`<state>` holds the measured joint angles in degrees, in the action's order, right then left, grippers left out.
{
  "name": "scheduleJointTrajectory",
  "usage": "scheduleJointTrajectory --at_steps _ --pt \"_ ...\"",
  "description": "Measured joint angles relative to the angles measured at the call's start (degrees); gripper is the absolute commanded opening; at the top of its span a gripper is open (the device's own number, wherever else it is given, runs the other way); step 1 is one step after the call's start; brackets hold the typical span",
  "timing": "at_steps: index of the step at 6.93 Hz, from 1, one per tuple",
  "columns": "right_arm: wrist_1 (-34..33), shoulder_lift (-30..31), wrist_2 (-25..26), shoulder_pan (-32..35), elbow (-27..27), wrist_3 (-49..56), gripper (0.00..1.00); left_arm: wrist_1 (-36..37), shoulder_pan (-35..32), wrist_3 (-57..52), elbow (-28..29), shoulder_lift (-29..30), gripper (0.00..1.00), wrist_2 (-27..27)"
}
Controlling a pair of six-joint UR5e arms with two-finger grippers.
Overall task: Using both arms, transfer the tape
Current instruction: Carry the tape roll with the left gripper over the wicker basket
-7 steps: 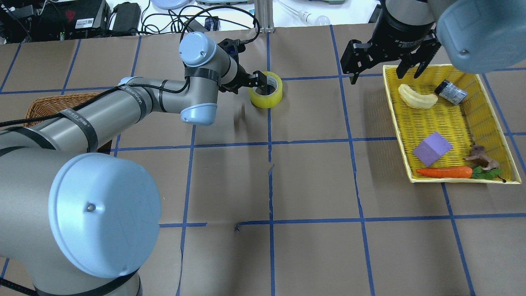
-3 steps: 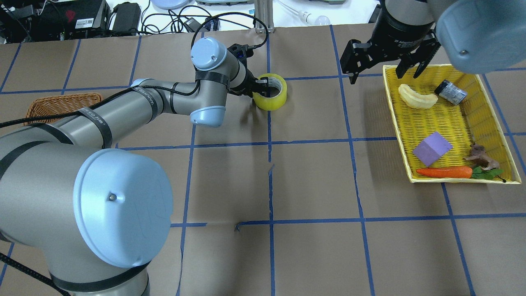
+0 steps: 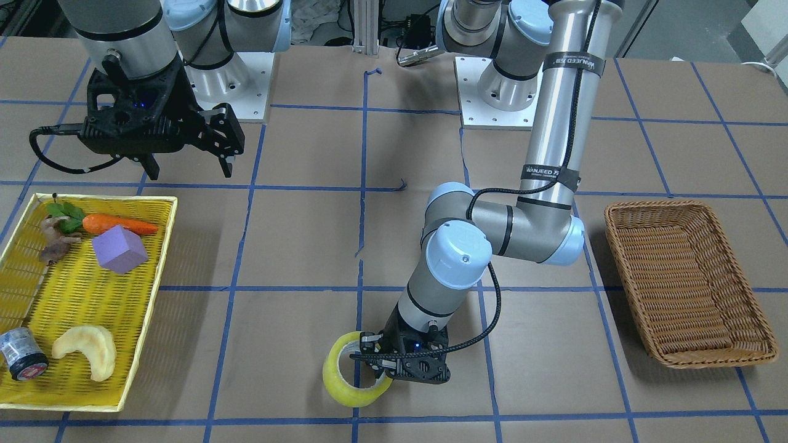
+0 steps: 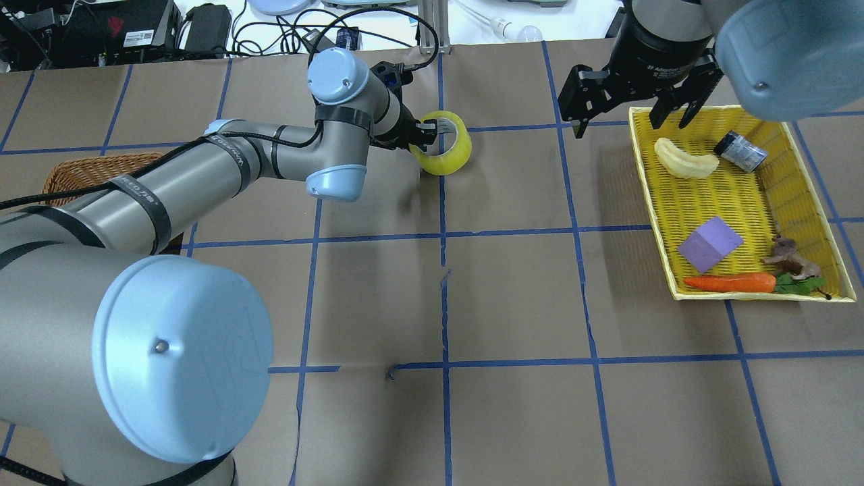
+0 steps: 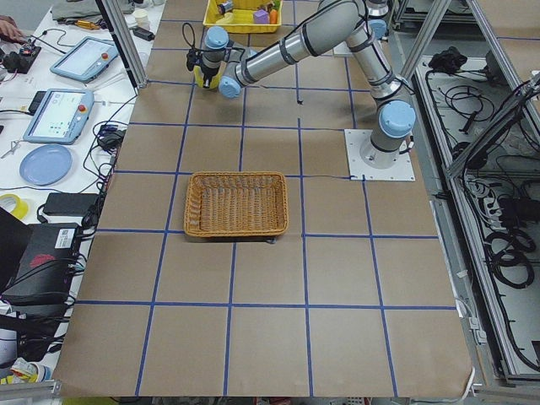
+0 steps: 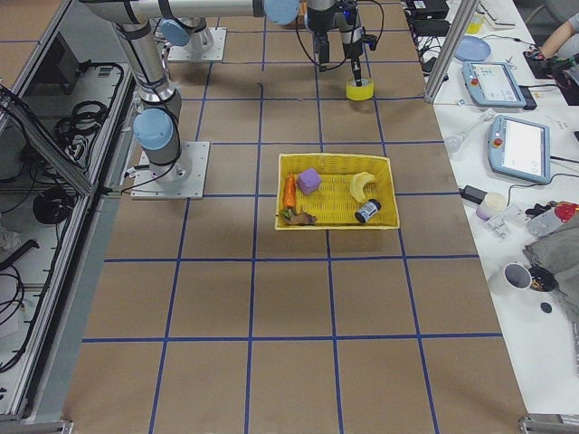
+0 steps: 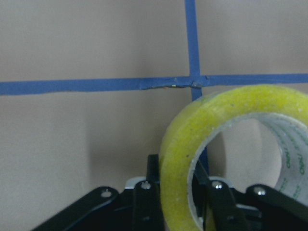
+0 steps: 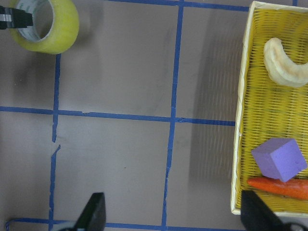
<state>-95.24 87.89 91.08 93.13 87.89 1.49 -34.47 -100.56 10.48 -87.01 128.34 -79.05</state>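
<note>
Left gripper (image 4: 424,131), we see, clamps the wall of the yellowish translucent tape (image 4: 453,158), tilted, printed core showing; left arm (image 4: 202,169) reaches far forward; right gripper (image 4: 624,118) hangs spread.

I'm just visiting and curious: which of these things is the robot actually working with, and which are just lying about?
In the job: tape, left arm holding it, right arm.
Lying about: yellow tray with carrot, purple block, banana, small dark roll; wicker basket.
</note>
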Motion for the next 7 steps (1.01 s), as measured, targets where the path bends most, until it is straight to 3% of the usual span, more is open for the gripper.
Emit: scheduleJointTrajectory --at_steps 3,5,7 --pt "-0.1 0.0 0.0 0.0 0.2 0.0 1.0 -16.5 8.1 -8.0 0.2 -9.8 0.0 -3.8" --pt "-0.3 0.0 0.0 0.1 0.2 -0.1 1.0 -29.0 19.3 -21.0 0.0 -17.0 0.0 -7.3" --pt "-0.3 0.0 0.0 0.1 0.2 -0.1 1.0 -35.6 33.7 -38.3 -1.0 -21.2 0.0 -10.3"
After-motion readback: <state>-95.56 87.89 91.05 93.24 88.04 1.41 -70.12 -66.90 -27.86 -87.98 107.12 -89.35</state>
